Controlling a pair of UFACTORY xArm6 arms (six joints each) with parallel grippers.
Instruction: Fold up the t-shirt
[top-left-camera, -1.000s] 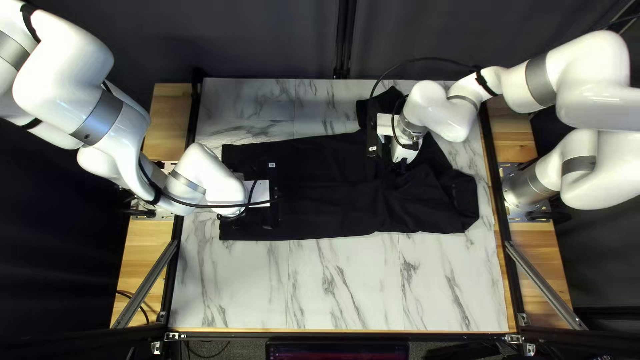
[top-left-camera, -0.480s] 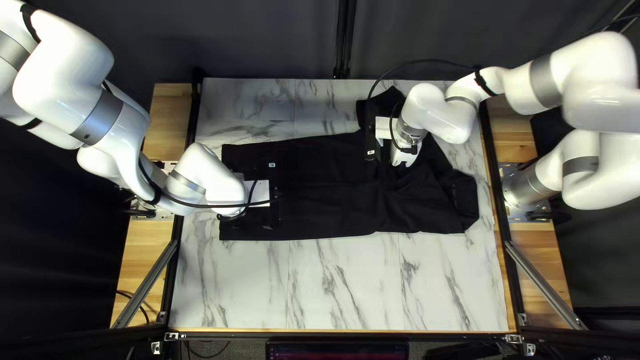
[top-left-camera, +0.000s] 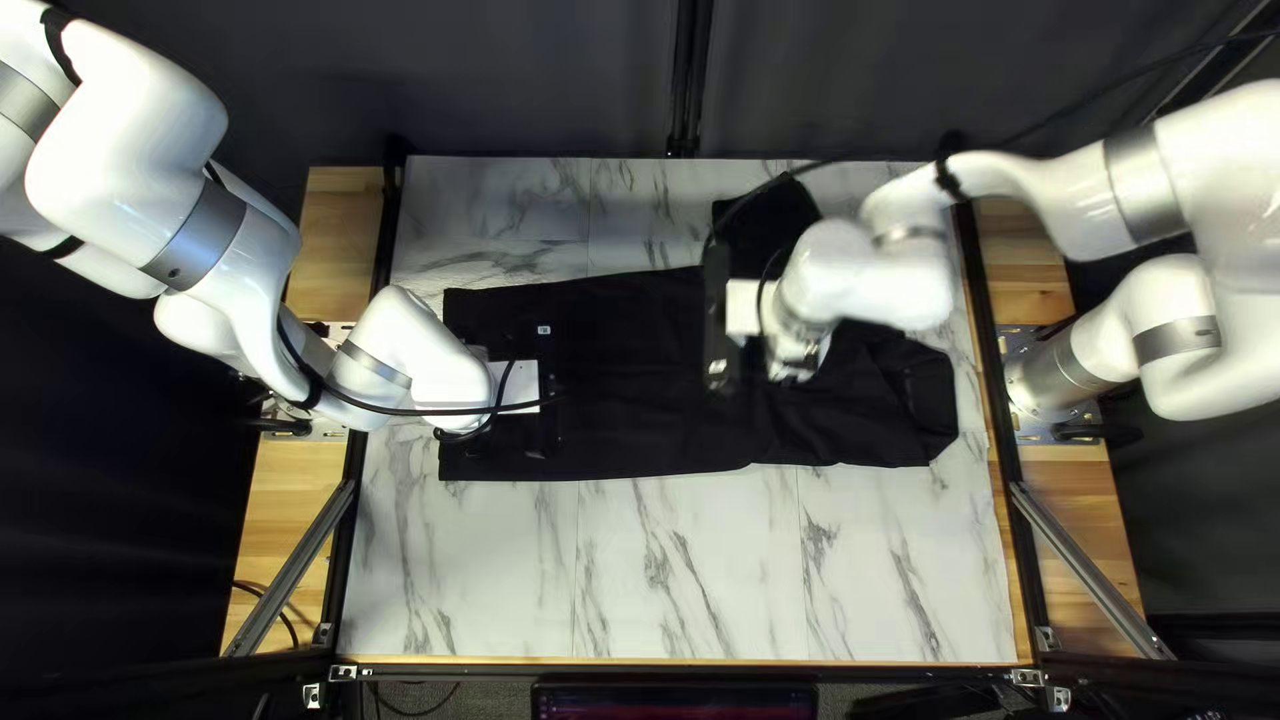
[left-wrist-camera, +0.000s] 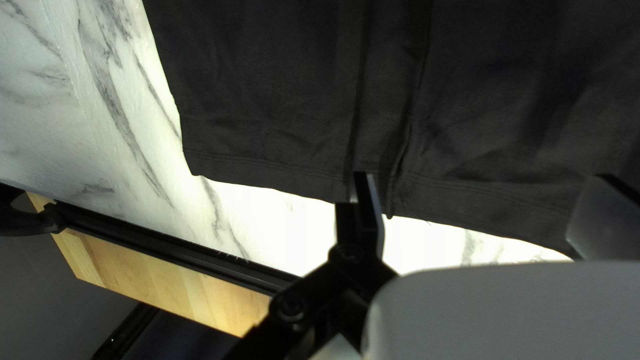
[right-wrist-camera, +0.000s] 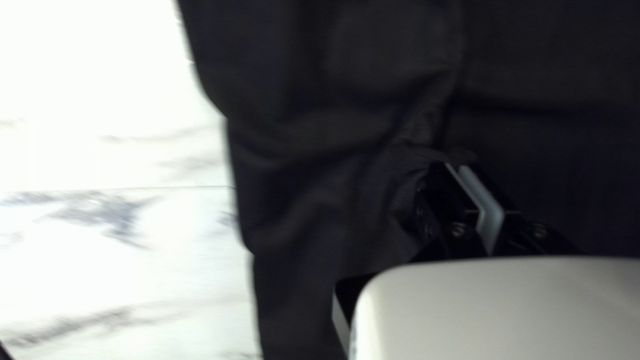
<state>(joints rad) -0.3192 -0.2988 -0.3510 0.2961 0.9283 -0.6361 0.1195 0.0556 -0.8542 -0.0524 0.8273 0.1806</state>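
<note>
The black t-shirt (top-left-camera: 620, 387) lies across the table, one sleeve reaching toward the far edge. My left gripper (top-left-camera: 500, 440) hangs low over its hem at the left of the top left view. Seen from the left wrist, the hem (left-wrist-camera: 293, 175) passes between the widely parted fingers of my left gripper (left-wrist-camera: 481, 207). My right gripper (top-left-camera: 763, 374) is over the wider, rumpled part of the shirt. In the right wrist view, my right gripper (right-wrist-camera: 470, 190) has its fingers close together on a pinched bit of t-shirt (right-wrist-camera: 347, 160); the tips' contact is partly hidden.
Marble tabletop (top-left-camera: 667, 560) shows along the near side of the shirt, and more lies at the far left. Black rails edge the table, with wooden boards (top-left-camera: 287, 494) outside them. A cable loops over my left gripper's wrist.
My right gripper has moved toward the table's near side and slightly left, uncovering more of the far sleeve. My left arm and the shirt's outer outline look unchanged.
</note>
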